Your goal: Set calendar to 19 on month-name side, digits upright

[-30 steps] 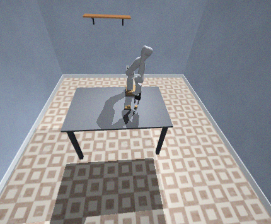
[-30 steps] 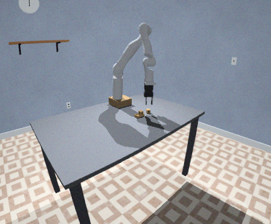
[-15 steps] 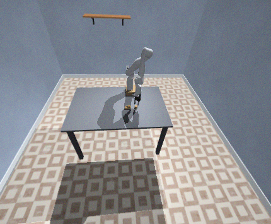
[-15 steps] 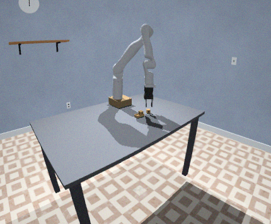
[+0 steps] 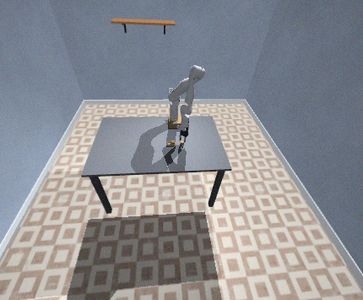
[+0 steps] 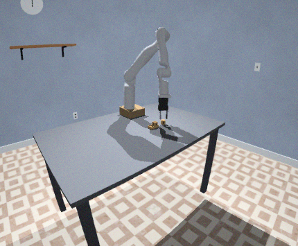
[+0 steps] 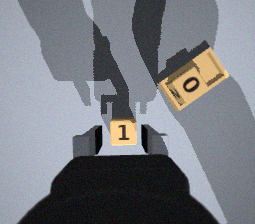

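A grey table on dark legs stands on a floor tiled in brown and cream squares. At its far edge a pale arm rises from a tan base block, bends at the top and comes straight down. Its dark tool hangs with fingers spread and pointing down, nothing between them, just above a small tan cube. Just beside that cube, to its left, sits a low tan tray; what it carries is too small to make out. On the blue wall hang a wooden shelf and a round clock.
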